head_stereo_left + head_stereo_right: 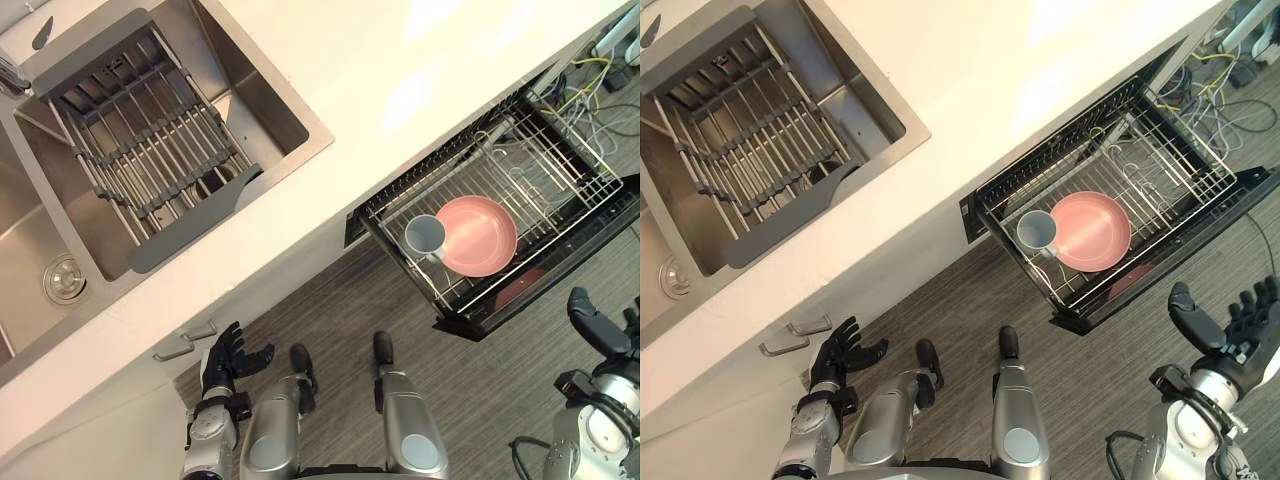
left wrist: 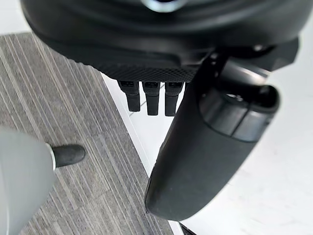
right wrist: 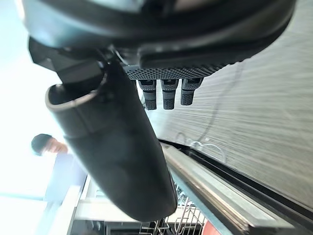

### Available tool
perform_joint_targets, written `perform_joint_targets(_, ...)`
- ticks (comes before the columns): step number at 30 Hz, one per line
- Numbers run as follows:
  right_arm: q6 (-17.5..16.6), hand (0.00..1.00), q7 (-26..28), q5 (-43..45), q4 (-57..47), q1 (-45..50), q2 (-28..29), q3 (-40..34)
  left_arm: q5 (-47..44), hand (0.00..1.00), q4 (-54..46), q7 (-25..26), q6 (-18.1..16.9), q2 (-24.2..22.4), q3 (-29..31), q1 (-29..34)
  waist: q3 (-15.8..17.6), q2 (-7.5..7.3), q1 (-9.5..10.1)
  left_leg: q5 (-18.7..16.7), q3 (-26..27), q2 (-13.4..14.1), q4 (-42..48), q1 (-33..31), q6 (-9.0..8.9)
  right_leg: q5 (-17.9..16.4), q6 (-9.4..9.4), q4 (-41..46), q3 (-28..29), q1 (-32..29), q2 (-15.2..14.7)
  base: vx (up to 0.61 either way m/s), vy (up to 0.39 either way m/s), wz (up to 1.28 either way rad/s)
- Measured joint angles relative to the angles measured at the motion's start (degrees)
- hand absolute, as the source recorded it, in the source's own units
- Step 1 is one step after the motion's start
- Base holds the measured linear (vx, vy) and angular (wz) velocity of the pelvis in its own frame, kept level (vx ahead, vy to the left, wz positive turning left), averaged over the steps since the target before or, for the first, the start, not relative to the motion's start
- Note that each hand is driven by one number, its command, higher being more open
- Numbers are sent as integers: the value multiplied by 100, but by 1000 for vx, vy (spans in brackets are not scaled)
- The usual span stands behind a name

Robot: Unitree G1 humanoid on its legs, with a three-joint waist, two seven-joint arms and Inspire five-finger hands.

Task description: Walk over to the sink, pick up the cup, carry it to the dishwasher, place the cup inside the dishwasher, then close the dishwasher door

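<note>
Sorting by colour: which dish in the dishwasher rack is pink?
The plate, wide and round; the cup beside it, toward the robot's left, is pale grey.

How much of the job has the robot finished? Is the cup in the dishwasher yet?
It is not finished yet. The cup already sits in the dishwasher rack, right beside the pink plate. Nothing is being carried: the left hand and the right hand are both open and empty, low over the floor. More than one step is left: the rack is pulled out and the dishwasher is open, so the door needs closing.
</note>
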Motion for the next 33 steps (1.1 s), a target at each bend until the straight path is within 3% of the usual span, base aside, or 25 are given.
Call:
perform_joint_targets(6, -27, 90, 395, 1046, 376, -190, -30, 140, -20, 90, -177, 5, 4, -10, -3, -9, -1, -3, 98, -61, 301, 180, 216, -81, -22, -127, -18, 171, -85, -64, 27, 23, -18, 7)
perform_joint_targets(13, -185, 90, 697, 2223, 1045, -1108, -229, 635, -50, 90, -200, -1, 6, 65, -18, -11, -1, -3, 169, -59, 374, 215, 293, -190, -22, -192, -35, 345, -72, -251, 35, 2, -4, -1)
perform_joint_targets(26, -491, 90, 747, 3348, 1574, -2293, -348, 1318, -40, 90, -237, -23, 6, 337, -22, -13, 2, 7, 186, 309, -169, -23, -106, -301, -30, -161, -63, 332, -319, -341, -63, -11, -22, 11)
perform_joint_targets(33, -555, 90, 739, 3349, 2184, -3573, -646, 1513, -3, 90, -108, -11, 4, 357, -21, -83, 18, 242, 362, 702, -588, -170, -470, -421, -30, -11, -96, 102, -570, -347, -126, -15, -14, 20)
